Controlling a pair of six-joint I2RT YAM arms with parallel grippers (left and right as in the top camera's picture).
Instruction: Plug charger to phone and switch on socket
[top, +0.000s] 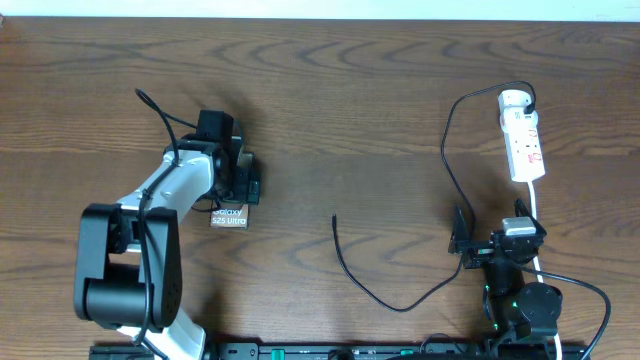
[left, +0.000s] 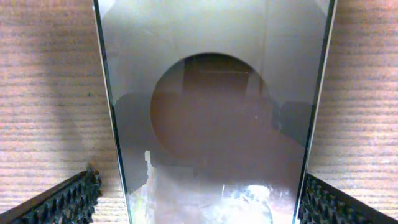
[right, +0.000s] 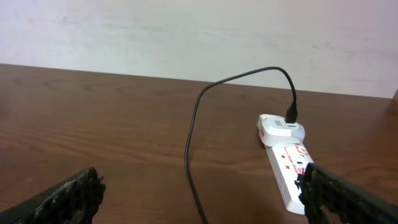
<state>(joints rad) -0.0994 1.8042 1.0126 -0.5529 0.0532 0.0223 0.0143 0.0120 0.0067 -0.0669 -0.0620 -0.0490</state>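
Bench: Dark wood-grain bench (top: 380, 90) ran back to a pale wall, with the task's three things spread well apart across it.
Left hand: The left hand (top: 245, 185) hung low over the phone, jaws wide, a ribbed finger (left: 68, 199) outside each long edge and nothing gripped. If it closed off-centre, it would likely skid the glossy slab or twist it.
Right hand: The right hand (top: 500, 243) stood open and empty near the bench's front edge, facing the socket, with the cable passing just beside it. A careless reach could snag that cable and drag the strip.
Charger: The charger (top: 447, 150) ran from its black plug (top: 527, 98), seated in the socket's rounded end, down in a long loose curve to a free tip (top: 334, 217) lying on bare wood, well apart from the phone. The thin, limp lead might flop or turn in a grip, so the tip could miss the port.
Socket: The socket (top: 522, 140) lay at the far right, its thick white cord (top: 537, 205) trailing toward the right arm. Being light, it might slide when its switch was pressed. Whether it was on could not be told.
Phone: The phone (left: 211, 124) lay flat under the left hand, its port not visible.
Lettering: White "Galaxy S25 Ultra" (top: 229, 216) showed on the phone, its top line partly covered. The socket's red markings were too small to read.
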